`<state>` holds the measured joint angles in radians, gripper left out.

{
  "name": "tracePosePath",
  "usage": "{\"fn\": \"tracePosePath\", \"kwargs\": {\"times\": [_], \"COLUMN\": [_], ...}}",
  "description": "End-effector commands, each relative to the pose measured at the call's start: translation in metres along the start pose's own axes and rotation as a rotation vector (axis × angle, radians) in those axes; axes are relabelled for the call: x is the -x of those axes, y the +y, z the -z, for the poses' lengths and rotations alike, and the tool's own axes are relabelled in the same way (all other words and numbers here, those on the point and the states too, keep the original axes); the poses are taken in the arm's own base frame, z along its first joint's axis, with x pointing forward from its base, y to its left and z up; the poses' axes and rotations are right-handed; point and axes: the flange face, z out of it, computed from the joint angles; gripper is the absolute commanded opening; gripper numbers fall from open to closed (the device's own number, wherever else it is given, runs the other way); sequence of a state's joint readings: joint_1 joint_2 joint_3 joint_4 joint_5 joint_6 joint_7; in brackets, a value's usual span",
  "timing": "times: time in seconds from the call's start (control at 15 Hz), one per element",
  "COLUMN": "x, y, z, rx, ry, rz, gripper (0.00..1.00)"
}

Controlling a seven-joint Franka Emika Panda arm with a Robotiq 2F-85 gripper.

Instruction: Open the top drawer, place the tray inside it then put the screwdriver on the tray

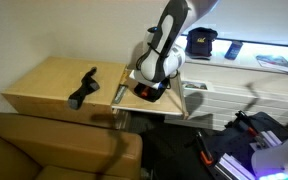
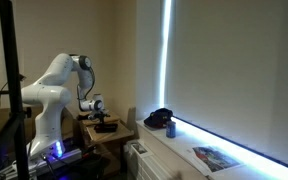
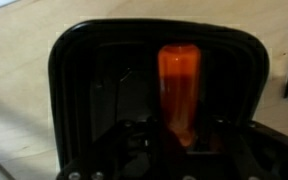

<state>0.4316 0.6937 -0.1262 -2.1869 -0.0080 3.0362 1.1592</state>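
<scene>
Closest to the wrist camera, the gripper [image 3: 176, 152] is hanging low over the tray [image 3: 89, 100], its dark fingers filling the bottom edge of the view. The orange-red handle of the screwdriver [image 3: 179, 80] is running from between them up across the tray floor. It is blurred and the fingertips are in shadow, so I cannot tell whether the jaws are pinching it or standing spread beside it.

The black tray is sitting flat on pale wood. In an exterior view this looks to be the floor of the pulled-out top drawer [image 1: 192, 100], though the picture is too small to be sure. Beyond it, a black sock [image 1: 83, 88] is lying on the cabinet [image 1: 44, 85] top, well apart from the arm. Farther back, a black cap [image 1: 201, 41] is resting on the white windowsill.

The step in hand is probably setting the screwdriver down. Released while tilted, the round handle could roll and leave the shaft propped on the rim. Widening jaws might also knock the rim and shove the light tray
</scene>
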Motion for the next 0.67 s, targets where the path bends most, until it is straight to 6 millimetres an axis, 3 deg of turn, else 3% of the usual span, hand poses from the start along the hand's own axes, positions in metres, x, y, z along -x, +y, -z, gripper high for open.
{"fn": "tracePosePath", "kwargs": {"times": [0.0, 0.13, 0.4, 0.6], "x": [0.000, 0.004, 0.002, -0.003], "y": [-0.008, -0.009, -0.006, -0.011], "z": [-0.003, 0.011, 0.059, 0.118], "rx": [0.022, 0.073, 0.177, 0.239], "ry": [-0.032, -0.058, -0.060, -0.046], "rz": [0.025, 0.044, 0.079, 0.140], "gripper": [0.60, 0.71, 0.98, 1.00]}}
